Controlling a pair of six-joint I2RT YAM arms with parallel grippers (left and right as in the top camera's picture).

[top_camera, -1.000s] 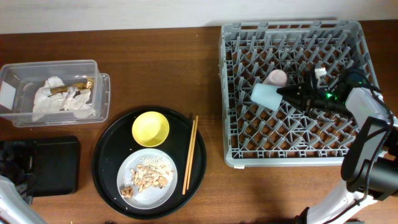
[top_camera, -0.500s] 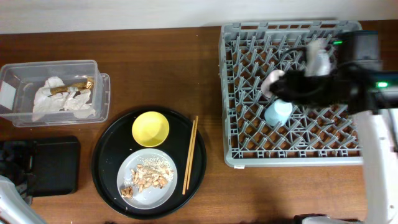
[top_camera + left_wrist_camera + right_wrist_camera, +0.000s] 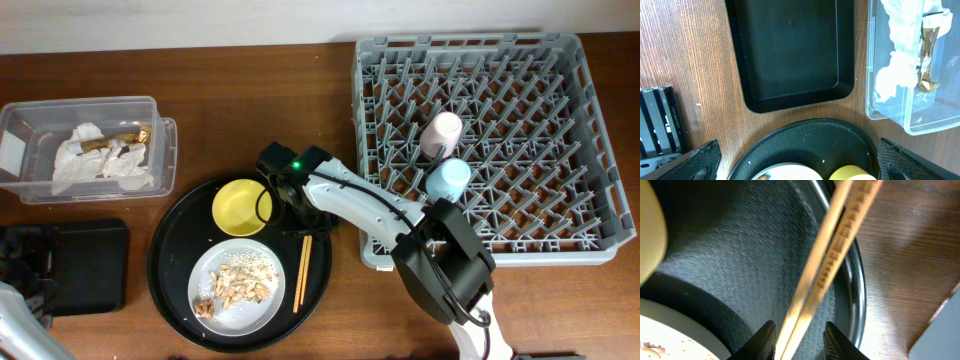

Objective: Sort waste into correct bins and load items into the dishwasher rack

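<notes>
On the right side of the round tray (image 3: 165, 240) lie the chopsticks (image 3: 301, 268). The right gripper (image 3: 799, 342) has come over them, fingers (image 3: 765, 339) apart, one on each side, not pinching yet. A second ago it was in the rack (image 3: 590, 235) with the blue cup (image 3: 447, 180); that cup now stands there by the pink cup (image 3: 441, 131). So chopsticks look next. The left gripper (image 3: 800, 157) hangs wide open.

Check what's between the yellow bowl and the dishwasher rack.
Overhead view: the right gripper, poised over the wooden chopsticks at the round black tray's right edge, then wood table up to the rack.
</notes>
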